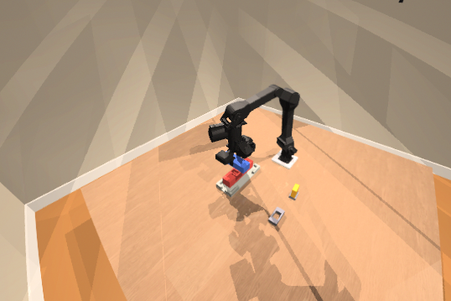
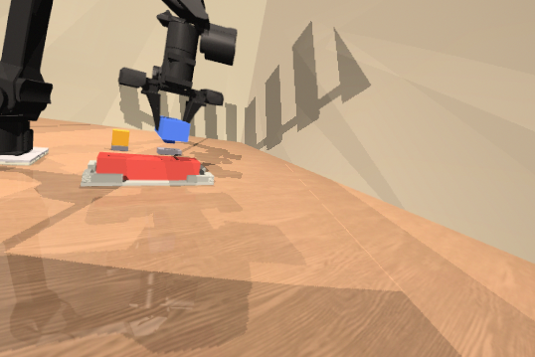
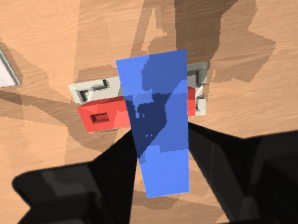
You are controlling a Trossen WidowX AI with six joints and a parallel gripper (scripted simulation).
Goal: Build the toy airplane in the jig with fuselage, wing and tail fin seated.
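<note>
The red fuselage (image 1: 230, 178) (image 2: 144, 166) (image 3: 107, 111) lies lengthwise in the pale cradle (image 1: 242, 181) (image 2: 109, 179) (image 3: 114, 90). A dark rectangular socket shows near one end in the wrist view. My gripper (image 2: 172, 125) (image 3: 157, 127) is shut on the blue wing (image 1: 241, 165) (image 2: 175, 131) (image 3: 170, 170), which hangs above the fuselage, crosswise to it and looking slightly tilted. A gap shows between them in the exterior view. The wing hides the fuselage's middle socket in the wrist view. The yellow tail fin (image 1: 295, 189) (image 2: 120, 137) stands upright in a small grey holder.
An empty grey rectangular holder (image 1: 272, 217) (image 2: 169, 151) lies on the table, beyond the cradle in the exterior view. The arm's white base plate (image 1: 289, 165) (image 2: 37, 155) is on the tail fin's side of the cradle in the top view. Walls stand behind the table.
</note>
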